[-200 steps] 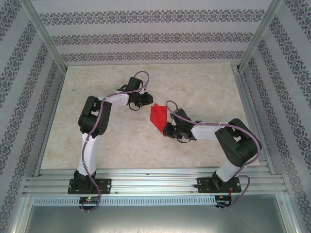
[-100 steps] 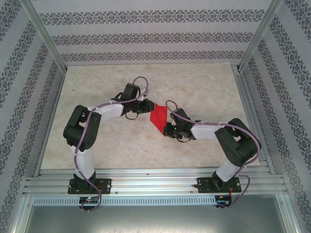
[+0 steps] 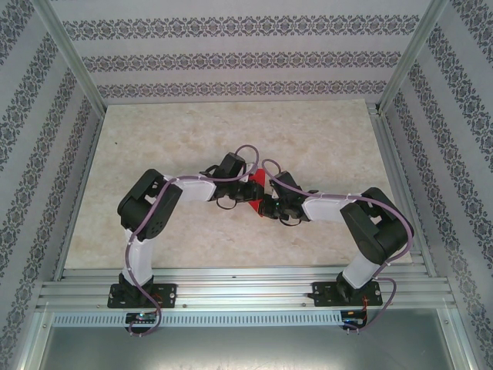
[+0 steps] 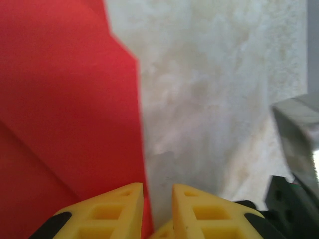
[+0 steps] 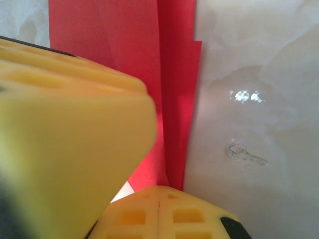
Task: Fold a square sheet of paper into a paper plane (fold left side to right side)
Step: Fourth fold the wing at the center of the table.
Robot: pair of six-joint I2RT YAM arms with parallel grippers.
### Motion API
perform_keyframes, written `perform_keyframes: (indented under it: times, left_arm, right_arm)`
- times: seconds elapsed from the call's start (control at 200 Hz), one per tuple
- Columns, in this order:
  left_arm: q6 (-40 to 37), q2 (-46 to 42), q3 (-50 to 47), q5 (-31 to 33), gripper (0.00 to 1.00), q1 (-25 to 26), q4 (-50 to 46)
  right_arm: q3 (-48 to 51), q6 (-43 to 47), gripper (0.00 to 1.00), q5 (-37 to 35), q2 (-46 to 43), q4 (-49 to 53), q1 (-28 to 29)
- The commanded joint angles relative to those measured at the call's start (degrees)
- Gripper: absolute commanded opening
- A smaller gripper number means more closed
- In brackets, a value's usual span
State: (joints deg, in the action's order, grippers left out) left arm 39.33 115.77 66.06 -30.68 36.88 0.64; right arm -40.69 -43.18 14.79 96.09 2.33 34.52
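The red paper [image 3: 260, 182] lies mid-worktop between the two grippers. It is thin, matte and bright, folded into flat overlapping layers [image 5: 174, 89] with straight stepped edges and a diagonal crease [image 4: 65, 109].

The left gripper [image 3: 251, 193] has moved in from just beside the paper over the last second and now covers most of the pointed shape that lay exposed. Its yellow fingers [image 4: 119, 209] stand a narrow gap apart, the paper's edge running into that gap.

The right gripper [image 3: 269, 206] has stayed put, its tips pressed together [image 5: 158, 209] at the paper's near end.

The worktop [image 3: 323, 139] is pale and mottled like stone, with patterned walls around it.
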Motion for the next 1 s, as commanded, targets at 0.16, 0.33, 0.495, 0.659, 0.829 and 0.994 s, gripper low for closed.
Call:
perform_keyframes:
  times: [0.16,0.33,0.495,0.659,0.829,0.994]
  left_arm:
    - [-3.5,3.4,4.2,5.5,0.24,-1.0,-3.7]
    - [-7.0,5.5,7.9,8.4,0.25,-2.5,-6.4]
    - [-9.4,7.3,11.2,10.4,0.26,-4.6,-7.8]
    - [-9.9,8.4,12.3,10.7,0.27,-7.4,-6.7]
    - [-10.6,10.6,15.5,10.3,0.27,-9.7,-7.2]
    - [-11.5,13.8,21.2,11.2,0.28,-11.5,-10.2]
  right_arm:
    - [4.0,1.8,0.02,-7.1,5.4,16.5,1.0]
    - [3.9,2.0,0.02,-7.4,5.4,16.9,1.1]
    - [3.9,2.0,0.02,-7.7,5.2,17.3,1.0]
    - [4.0,2.1,0.02,-7.9,5.1,17.6,1.1]
    - [3.9,2.1,0.02,-7.8,5.1,17.6,1.1]
    - [3.9,2.1,0.02,-7.7,5.2,17.9,1.1]
